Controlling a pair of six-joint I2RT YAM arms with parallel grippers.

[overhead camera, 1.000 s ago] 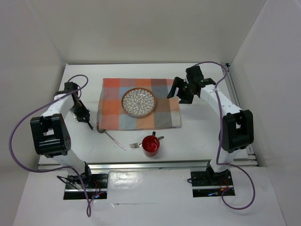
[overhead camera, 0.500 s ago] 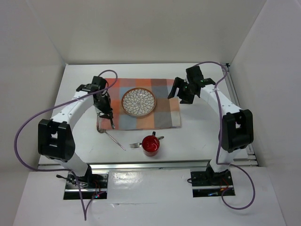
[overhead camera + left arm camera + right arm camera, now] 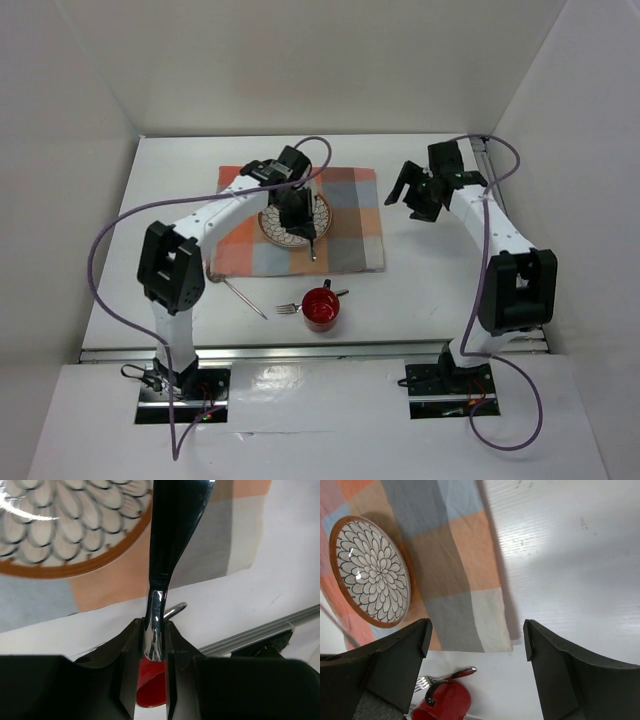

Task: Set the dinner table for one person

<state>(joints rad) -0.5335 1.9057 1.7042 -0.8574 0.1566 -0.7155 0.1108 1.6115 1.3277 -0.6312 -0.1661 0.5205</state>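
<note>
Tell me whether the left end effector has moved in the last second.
Yes. The left end effector, gripping a metal utensil, has swung rightward from beyond the checked cloth's left edge to above the plate.

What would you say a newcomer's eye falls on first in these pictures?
The left gripper has its jaws clamped on a shiny metal utensil, held above the petal-patterned plate on the checked cloth. Nearer the arms stands a red mug with a fork beside it. The right gripper hangs open just right of the cloth.
</note>
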